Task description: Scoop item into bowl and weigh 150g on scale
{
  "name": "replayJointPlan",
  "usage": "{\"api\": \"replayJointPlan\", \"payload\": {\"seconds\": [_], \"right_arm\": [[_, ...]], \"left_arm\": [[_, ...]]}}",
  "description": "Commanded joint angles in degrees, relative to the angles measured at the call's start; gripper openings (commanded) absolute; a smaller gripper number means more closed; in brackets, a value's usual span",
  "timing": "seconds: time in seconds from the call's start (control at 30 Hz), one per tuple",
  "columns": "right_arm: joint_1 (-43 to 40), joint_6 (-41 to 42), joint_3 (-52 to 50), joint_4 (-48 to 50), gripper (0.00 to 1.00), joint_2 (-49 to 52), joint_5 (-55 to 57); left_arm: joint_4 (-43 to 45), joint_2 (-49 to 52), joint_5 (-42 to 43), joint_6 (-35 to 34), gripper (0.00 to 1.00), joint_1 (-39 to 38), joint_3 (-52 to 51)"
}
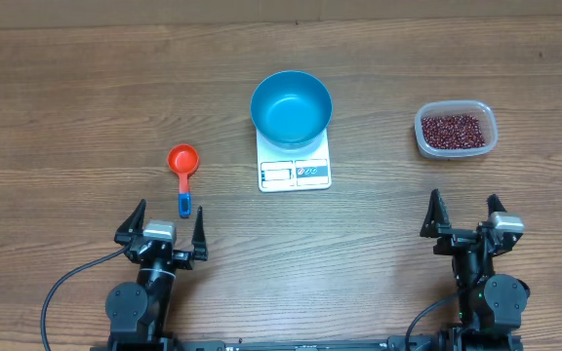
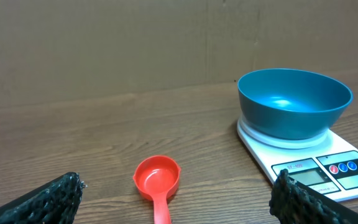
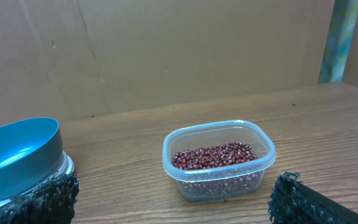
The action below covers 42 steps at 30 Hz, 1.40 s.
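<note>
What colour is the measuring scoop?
Orange-red, with a blue handle end; the scoop shows best overhead.

The overhead camera looked straight down, taking in the whole table (image 1: 86, 88). The left wrist camera sat low, facing across the wood at the red scoop (image 2: 157, 176) and the bowl (image 2: 294, 102) on the scale (image 2: 303, 163). The right wrist camera, equally low, faced the clear tub (image 3: 263, 152) of beans (image 3: 213, 155), sharing the bowl with the left view.
</note>
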Motion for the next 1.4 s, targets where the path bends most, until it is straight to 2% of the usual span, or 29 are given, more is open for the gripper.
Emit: {"api": "replayJointPlan", "payload": {"seconds": [0.0,1.07,1.17,1.37], "right_arm": [[0.07,-0.20,-0.61,0.33,1.00,-0.61,-0.07],[0.07,-0.17,-0.61,0.33,1.00,-0.57,-0.07],[0.07,-0.17,-0.61,0.33,1.00,-0.57,-0.07],[0.07,-0.20,-0.61,0.33,1.00,-0.57,-0.07]], "left_arm": [[-0.17,-0.59,-0.20,0.87,0.99,0.39,-0.22],[-0.17,-0.59,-0.20,0.90,0.99,0.42,-0.22],[-0.46,-0.59,-3.67,0.92,0.99,0.39,-0.22],[-0.39,-0.59,-3.21,0.87,0.99,0.39,-0.22]]}}
